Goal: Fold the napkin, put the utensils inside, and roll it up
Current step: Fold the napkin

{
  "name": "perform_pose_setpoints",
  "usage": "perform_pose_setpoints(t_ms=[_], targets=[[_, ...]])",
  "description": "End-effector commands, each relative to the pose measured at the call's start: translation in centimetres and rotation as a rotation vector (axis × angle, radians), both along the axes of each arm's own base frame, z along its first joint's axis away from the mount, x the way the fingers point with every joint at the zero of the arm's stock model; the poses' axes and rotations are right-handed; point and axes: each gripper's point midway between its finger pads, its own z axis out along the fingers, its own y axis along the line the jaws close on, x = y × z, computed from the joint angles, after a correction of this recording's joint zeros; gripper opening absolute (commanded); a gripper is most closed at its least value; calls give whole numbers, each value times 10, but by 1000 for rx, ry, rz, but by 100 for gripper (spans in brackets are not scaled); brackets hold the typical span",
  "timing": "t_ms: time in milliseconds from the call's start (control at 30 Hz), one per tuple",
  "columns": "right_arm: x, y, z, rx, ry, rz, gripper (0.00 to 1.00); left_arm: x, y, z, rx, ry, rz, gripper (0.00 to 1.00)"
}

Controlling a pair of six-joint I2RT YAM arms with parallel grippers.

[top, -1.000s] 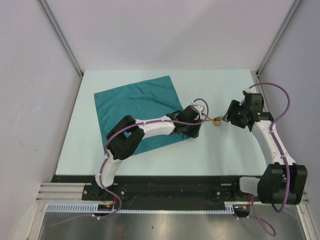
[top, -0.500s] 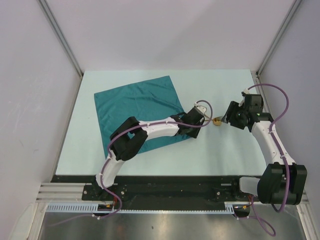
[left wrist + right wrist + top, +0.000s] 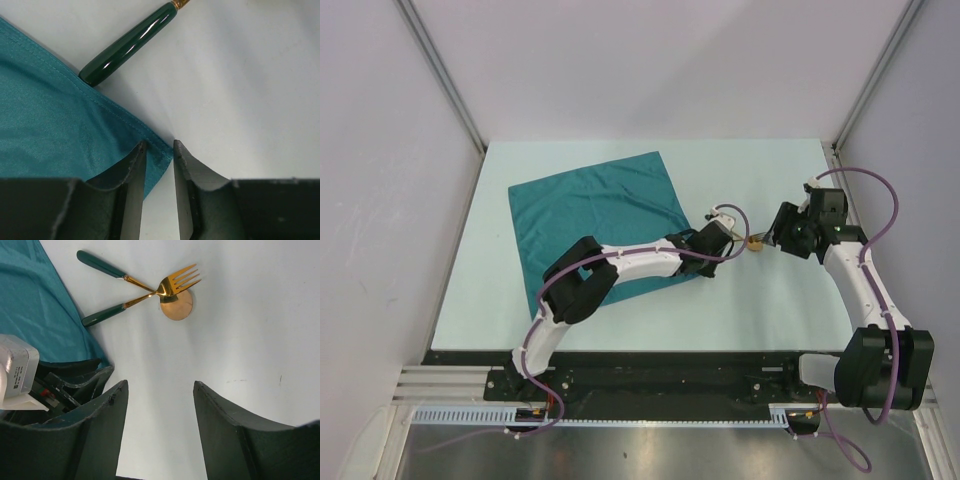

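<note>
Top view: the napkin (image 3: 595, 205), a teal square of soft cloth with a slight sheen, lies open and flat on the pale mint-white tabletop (image 3: 780, 180). It is turned only slightly from square with the table and sits left of centre. A few shallow wrinkles, no fold made yet.

The left arm reaches across the near-right part of the napkin to its right-hand corner. The left gripper (image 3: 159, 146), black with two fingers, has its jaws narrow, with a slim gap between the fingers (image 3: 131, 172). The stitched corner of the napkin lies in that gap, flat on the table, with a fingertip at the hem on either side. The cloth is not pinched or lifted in the wrist view.

The utensils lie on bare table just right of that corner, between the two grippers. The fork (image 3: 175, 284) has gold tines and a slim, glossy dark green handle. The spoon (image 3: 176, 310) has a round gold bowl and the same kind of handle. They cross at the necks, fork on top. The heads point toward the right arm and the handles splay toward the napkin. The butt of the fork's handle reaches the napkin's hem; touching or just short, cannot tell.

The right gripper (image 3: 160, 385) has its jaws spread wide with nothing between them. It faces bare table near the gold heads and is clear of both utensils
</note>
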Motion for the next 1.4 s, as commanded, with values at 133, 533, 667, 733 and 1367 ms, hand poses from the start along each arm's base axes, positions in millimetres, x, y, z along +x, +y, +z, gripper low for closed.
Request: perform_pose_setpoints(t_ms=[133, 533, 667, 733, 1367], targets=[[4, -3, 19, 5, -69, -5, 60, -49, 44, -79, 220, 176, -23, 17], [8, -6, 17, -5, -68, -12, 60, -32, -4, 41, -88, 36, -92, 0], [9, -6, 18, -1, -67, -14, 61, -2, 15, 74, -144, 30, -36, 0], [9, -5, 19, 0, -69, -14, 61, 20, 46, 74, -138, 56, 23, 0], [6, 0, 14, 28, -65, -3, 61, 182, 400, 68, 280, -22, 557, 0]])
